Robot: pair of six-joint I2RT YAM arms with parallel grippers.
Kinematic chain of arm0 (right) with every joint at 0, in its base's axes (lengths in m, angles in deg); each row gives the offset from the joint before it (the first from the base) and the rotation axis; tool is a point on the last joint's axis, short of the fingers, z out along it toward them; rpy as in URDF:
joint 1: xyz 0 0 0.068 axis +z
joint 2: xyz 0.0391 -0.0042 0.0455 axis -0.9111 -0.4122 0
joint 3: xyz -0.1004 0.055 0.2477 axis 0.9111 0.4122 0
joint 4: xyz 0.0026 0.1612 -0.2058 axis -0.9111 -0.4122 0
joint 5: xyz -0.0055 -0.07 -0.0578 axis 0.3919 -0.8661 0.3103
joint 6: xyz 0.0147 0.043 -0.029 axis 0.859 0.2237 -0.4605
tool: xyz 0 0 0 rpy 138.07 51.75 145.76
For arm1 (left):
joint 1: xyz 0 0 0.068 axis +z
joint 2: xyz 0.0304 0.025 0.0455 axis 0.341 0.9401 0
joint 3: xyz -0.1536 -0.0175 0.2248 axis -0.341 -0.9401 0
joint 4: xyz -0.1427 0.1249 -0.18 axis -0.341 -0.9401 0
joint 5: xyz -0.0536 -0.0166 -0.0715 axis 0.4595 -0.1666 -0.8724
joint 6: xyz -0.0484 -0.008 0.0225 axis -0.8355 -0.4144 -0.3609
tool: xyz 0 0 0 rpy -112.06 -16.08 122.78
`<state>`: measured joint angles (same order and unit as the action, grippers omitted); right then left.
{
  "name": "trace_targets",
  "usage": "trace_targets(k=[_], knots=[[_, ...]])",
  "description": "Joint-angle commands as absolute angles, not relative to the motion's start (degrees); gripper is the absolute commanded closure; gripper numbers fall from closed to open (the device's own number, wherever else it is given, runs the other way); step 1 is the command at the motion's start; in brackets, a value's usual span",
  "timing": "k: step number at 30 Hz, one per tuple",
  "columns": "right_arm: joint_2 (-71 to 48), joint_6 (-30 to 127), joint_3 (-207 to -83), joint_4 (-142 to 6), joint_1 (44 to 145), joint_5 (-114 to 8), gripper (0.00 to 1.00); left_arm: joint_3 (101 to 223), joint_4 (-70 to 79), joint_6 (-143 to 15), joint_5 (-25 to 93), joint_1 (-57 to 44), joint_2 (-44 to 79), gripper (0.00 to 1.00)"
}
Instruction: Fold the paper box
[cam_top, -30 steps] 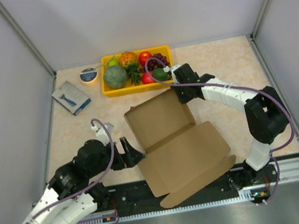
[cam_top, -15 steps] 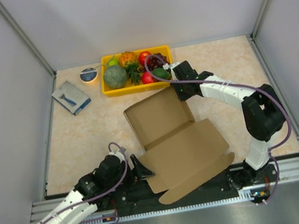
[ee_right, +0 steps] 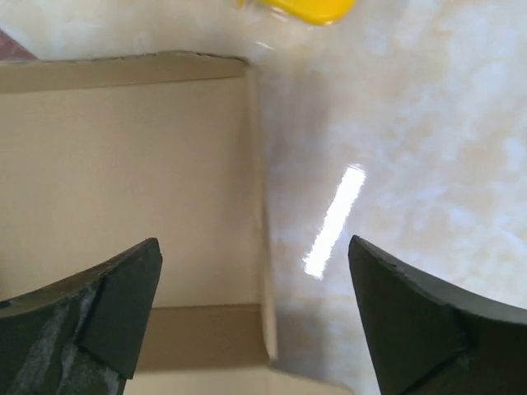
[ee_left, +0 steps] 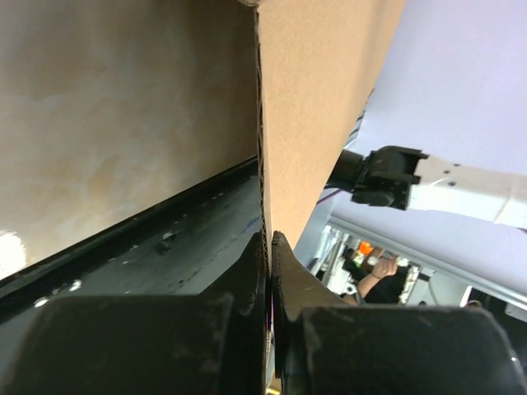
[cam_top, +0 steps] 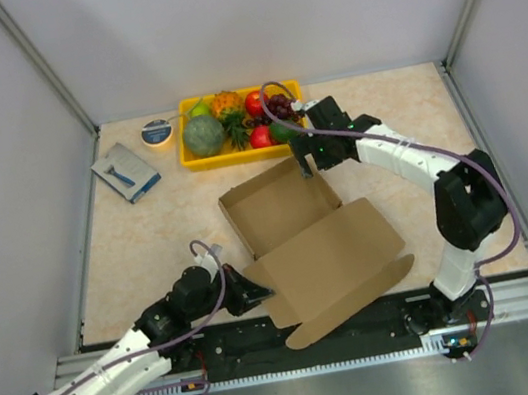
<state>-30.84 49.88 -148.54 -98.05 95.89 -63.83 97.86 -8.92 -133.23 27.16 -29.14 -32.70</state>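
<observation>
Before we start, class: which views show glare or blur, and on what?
Right wrist view: a glare streak on the table beside the paper box, its fingers soft. Left wrist view: left gripper, pinching the cardboard edge, dark and blurred.

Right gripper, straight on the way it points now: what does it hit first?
Most likely the paper box: the open right gripper points down over its side wall, with bare table just beside it. Depth is hard to judge.
</observation>
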Motion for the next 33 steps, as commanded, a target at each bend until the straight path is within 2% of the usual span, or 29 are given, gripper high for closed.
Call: trace_targets(k=[1,4,6,9,13,16,20,22,23,29,33], knots=[[-22.3,51.1,-157.8,-111.1,94.5,-75.6,0.01,97.7,-3.0,-139.9,29.9,-29.2,-35.3,1.0],[-17.3,51.9,-161.8,-117.8,94.0,-84.0,0.01,97.5,-4.0,-144.2,32.6,-29.2,-38.3,1.0],[-11.5,55.5,-161.0,-121.9,93.7,-84.8,0.01,97.3,-4.5,-148.1,34.2,-29.2,-41.0,1.0],[-1.2,58.8,-155.4,-122.1,92.0,-76.7,0.01,96.6,-3.8,-152.2,37.0,-29.3,-44.4,1.0],[10.8,66.4,-144.1,-122.8,88.0,-54.8,0.01,96.0,-6.2,-155.1,39.8,-29.3,-47.1,1.0],[21.9,74.3,-132.9,-122.8,83.1,-45.9,0.01,94.3,-5.4,-157.8,40.6,-29.3,-49.1,1.0],[33.4,84.4,-120.3,-119.5,82.7,-36.6,0.01,93.1,-5.5,-159.9,41.0,-29.3,-51.3,1.0],[38.1,88.4,-112.4,-113.1,82.6,-30.0,0.03,93.2,-5.7,-160.1,41.1,-29.3,-51.8,1.0],[43.3,90.8,-110.2,-111.1,82.6,-28.9,0.04,93.4,-6.1,-160.2,41.1,-29.3,-51.9,1.0],[54.2,101.1,-97.8,-107.8,82.7,-24.8,0.07,94.6,-6.9,-161.4,41.5,-29.3,-52.1,1.0],[65.6,111.6,-88.0,-101.3,82.8,-22.5,0.07,94.9,-6.1,-162.2,41.6,-29.3,-51.6,1.0]])
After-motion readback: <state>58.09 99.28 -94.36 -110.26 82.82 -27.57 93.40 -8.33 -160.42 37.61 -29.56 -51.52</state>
